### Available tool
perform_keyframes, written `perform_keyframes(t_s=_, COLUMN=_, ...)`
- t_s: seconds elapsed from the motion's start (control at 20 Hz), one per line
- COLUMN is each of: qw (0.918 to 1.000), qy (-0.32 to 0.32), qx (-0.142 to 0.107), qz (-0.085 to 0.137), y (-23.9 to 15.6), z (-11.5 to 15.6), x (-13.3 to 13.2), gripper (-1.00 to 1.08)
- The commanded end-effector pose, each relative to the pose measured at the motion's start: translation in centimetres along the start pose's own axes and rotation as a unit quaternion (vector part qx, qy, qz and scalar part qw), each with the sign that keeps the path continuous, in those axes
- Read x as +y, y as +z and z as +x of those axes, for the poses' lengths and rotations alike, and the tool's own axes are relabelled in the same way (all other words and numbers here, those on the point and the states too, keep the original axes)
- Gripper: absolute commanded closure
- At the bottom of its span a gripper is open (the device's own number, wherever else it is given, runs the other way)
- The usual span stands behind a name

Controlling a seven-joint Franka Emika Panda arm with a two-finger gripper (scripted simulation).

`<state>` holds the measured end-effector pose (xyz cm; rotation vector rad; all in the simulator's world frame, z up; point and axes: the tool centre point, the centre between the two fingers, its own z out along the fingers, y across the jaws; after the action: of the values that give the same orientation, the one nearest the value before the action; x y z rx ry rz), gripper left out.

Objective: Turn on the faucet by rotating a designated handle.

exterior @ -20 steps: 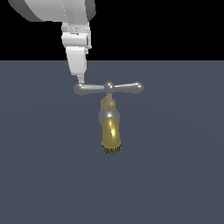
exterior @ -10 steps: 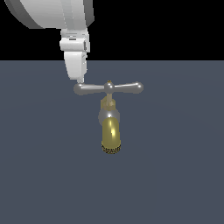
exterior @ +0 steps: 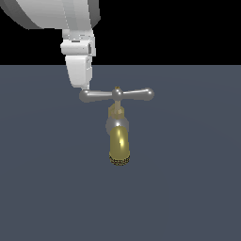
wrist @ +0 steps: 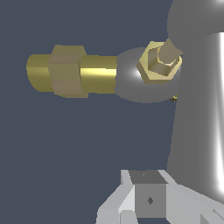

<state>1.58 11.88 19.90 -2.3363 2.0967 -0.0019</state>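
Observation:
The faucet (exterior: 119,141) stands mid-scene in the exterior view, with a gold curved spout, a dark mesh tip and a silver collar. Its handle (exterior: 134,94) is a silver crossbar on top, lying level, with a small brass cap at its centre. My white gripper (exterior: 84,87) comes down from above with its fingers together. Its tip rests at the handle's knob on the exterior view's left and grasps nothing. In the wrist view the handle (wrist: 197,109) is a broad silver arm beside the gripper (wrist: 148,200). The faucet (wrist: 70,70) shows there as a gold pipe with a brass hex nut.
The faucet sits on a flat dark blue-grey surface (exterior: 188,188) that fills the lower part of the exterior view, with black background above. No other objects are in view.
The arm's upper body has shifted and the gripper has crept slightly up against the knob. The handle has not visibly turned.

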Motion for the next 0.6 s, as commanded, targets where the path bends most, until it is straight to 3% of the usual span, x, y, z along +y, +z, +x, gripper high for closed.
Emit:
perform_keyframes(t_s=0.0, qw=1.0000, qy=0.000, qx=0.000, qz=-0.002, y=0.0, z=-0.1, x=0.9, gripper=1.08)
perform_keyframes(t_s=0.55, qw=1.0000, qy=0.000, qx=0.000, qz=-0.001, y=0.0, z=-0.4, x=4.0, gripper=1.08)
